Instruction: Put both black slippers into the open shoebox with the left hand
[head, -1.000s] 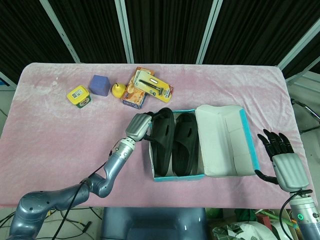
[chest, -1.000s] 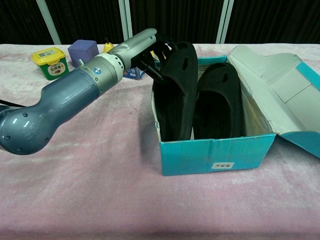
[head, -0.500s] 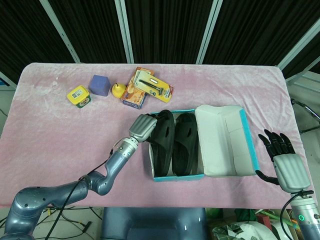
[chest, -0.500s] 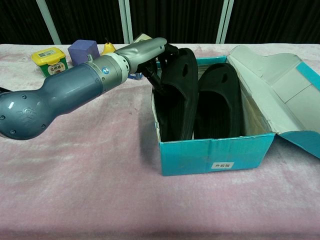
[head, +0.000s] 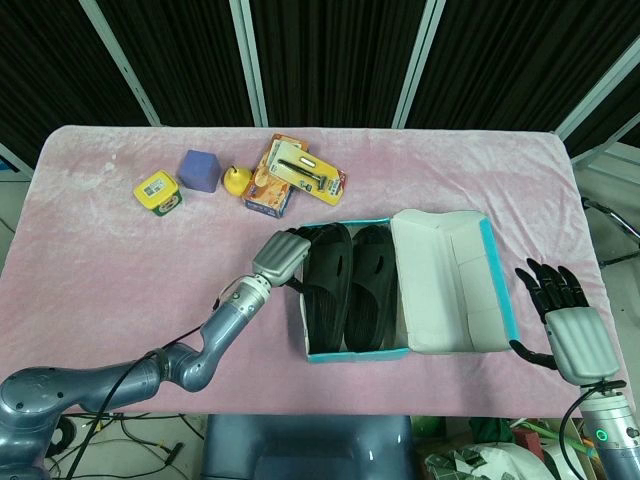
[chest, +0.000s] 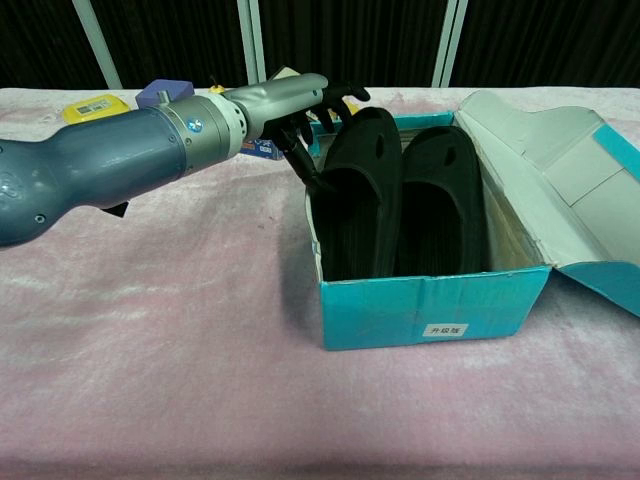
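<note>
The teal shoebox (head: 355, 354) (chest: 430, 300) stands open, with its white lid (head: 450, 280) (chest: 560, 170) folded out to the right. Both black slippers lie inside it side by side. The left slipper (head: 325, 290) (chest: 360, 190) leans a little against the right slipper (head: 372, 285) (chest: 440, 190). My left hand (head: 280, 257) (chest: 300, 100) hovers at the box's far left corner, fingers spread by the left slipper's edge, one digit reaching down along the left wall. My right hand (head: 575, 330) hangs open over the table's right front corner, seen only in the head view.
At the back left of the pink cloth are a yellow-green tin (head: 158, 192), a purple cube (head: 200, 170), a small yellow toy (head: 235, 180) and orange packaged goods (head: 295, 175). My left forearm (chest: 120, 175) crosses the left of the chest view.
The left slipper has settled a little lower in the box. My left hand has opened wider and stayed by its edge.
</note>
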